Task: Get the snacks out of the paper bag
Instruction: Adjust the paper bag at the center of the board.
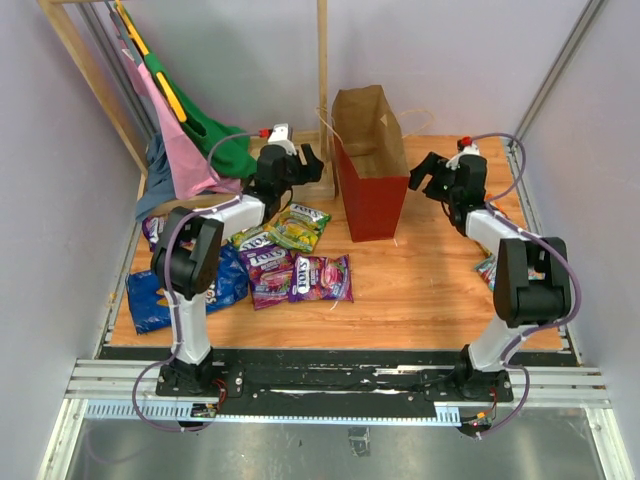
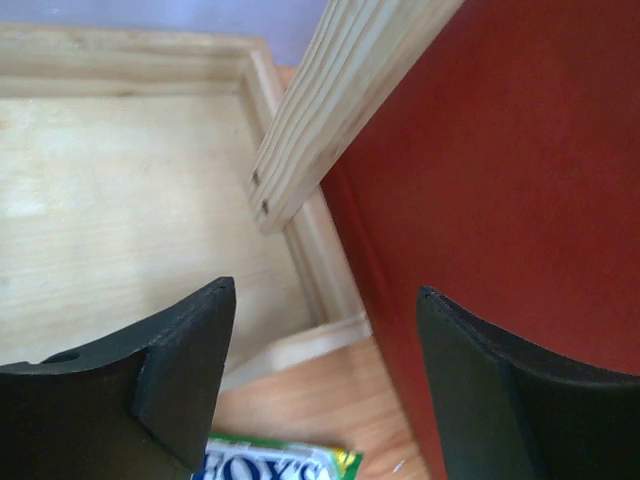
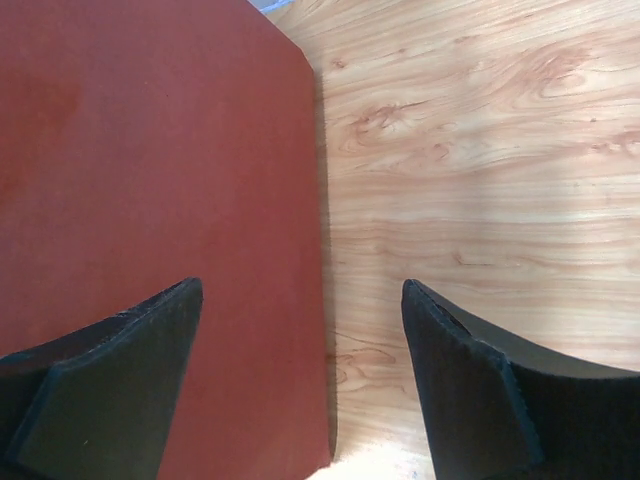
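White arms, black grippers; purple cables

**Colours and patterns around the paper bag.**

The paper bag is dark red outside and plain kraft brown inside. The table beneath it shows orange-brown wood grain. Left of the bag, the snacks comprise a blue chip bag, purple packets with white lettering, and a yellow-green packet. Farther left of the bag are a pink cloth and a green cloth with a yellow band. On either side of the bag, the left gripper and the right gripper are matte black.
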`<state>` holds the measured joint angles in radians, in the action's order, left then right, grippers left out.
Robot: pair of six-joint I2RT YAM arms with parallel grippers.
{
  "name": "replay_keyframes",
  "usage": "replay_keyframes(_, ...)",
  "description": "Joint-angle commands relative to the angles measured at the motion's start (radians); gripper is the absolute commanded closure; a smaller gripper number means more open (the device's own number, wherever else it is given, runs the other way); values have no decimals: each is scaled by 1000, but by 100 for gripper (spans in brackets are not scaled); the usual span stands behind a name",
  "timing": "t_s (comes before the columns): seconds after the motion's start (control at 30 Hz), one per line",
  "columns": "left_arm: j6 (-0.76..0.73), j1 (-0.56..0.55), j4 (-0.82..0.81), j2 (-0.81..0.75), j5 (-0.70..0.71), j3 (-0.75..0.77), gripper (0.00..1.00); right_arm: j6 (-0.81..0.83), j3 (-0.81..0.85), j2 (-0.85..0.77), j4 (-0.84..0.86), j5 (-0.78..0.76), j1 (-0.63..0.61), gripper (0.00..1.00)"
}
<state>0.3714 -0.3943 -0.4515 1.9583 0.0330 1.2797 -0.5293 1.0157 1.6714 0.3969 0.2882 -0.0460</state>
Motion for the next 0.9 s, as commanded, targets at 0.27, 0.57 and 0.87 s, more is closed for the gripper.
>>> replay_keyframes(0.27, 120, -69, -41, 169, 63, 236, 26, -79, 225, 224, 119, 71, -81, 17)
replay_keyframes(0.57, 166, -71, -18, 209, 102, 306, 28, -123, 331, 346, 134, 79, -99, 16)
replay_keyframes(0.87, 123, -66, 114, 279, 128, 502, 26, -126, 505, 446, 84, 95, -106, 16)
